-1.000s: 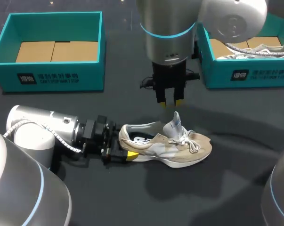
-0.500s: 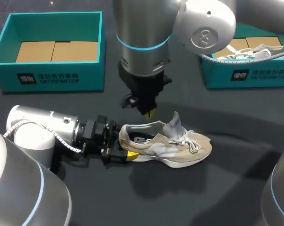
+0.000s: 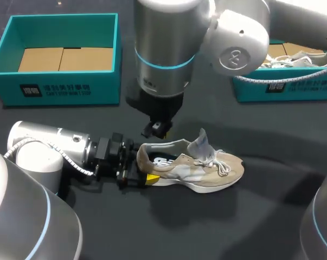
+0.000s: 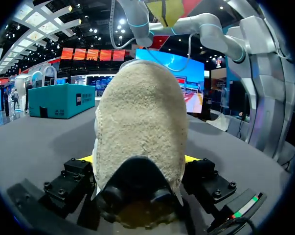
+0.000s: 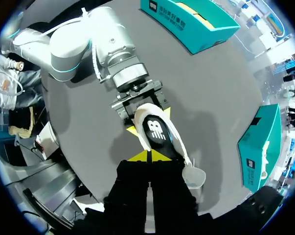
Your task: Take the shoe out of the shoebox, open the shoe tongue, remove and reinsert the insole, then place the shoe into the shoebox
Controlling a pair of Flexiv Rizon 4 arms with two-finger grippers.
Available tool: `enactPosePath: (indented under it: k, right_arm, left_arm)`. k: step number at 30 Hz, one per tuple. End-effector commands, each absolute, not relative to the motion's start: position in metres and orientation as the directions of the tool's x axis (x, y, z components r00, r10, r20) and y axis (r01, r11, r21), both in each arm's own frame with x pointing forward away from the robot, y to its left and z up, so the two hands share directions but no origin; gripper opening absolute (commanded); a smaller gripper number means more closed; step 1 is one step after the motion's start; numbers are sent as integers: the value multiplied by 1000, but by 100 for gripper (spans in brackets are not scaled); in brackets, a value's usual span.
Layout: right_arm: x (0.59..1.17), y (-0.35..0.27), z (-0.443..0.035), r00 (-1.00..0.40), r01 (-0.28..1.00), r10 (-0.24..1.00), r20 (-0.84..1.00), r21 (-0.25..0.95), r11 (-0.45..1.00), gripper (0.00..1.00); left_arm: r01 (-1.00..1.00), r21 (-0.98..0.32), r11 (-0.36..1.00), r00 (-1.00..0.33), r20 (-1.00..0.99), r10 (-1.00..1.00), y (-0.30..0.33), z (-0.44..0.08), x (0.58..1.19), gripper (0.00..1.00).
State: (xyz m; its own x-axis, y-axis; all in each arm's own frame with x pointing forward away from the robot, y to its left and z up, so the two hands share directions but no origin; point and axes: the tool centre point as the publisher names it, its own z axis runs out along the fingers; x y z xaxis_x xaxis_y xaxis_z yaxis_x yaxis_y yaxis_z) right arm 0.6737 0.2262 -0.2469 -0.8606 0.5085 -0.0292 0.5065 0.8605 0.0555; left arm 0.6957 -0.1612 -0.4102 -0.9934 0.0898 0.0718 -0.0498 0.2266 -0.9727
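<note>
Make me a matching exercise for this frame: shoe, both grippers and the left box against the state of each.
Things:
1. shoe
2. left gripper
3. right gripper
4. left box

States:
A. shut, holding nothing, above the shoe's heel end
B. holds no shoe
C. stands on its sole, tongue up
D. shut on the shoe's heel

Pairs: 1-C, 2-D, 3-A, 4-B

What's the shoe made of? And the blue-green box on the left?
The shoe looks like fuzzy tan suede at the heel, nappy up close; its sides seem smoother grey fabric, its sole white and rubbery. The left box is probably cardboard: matte teal walls, plain brown flaps on its floor.
</note>
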Motion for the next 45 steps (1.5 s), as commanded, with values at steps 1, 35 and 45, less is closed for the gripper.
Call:
enactPosePath:
  k: [1,35,45]
  right_arm:
    - [682,248,-257,-977,209,213,19,-123,970,0]
    - [683,232,-307,-960,277,279,5,-114,954,0]
    - [693,229,-335,-974,227,228,3,-104,968,0]
  left_arm:
    - [-50,-973,227,-993,72,89,-160,-412,695,0]
    - [-50,-973,227,-993,72,89,-160,-412,695,0]
    - [-50,-973,227,-993,72,89,-160,-412,695,0]
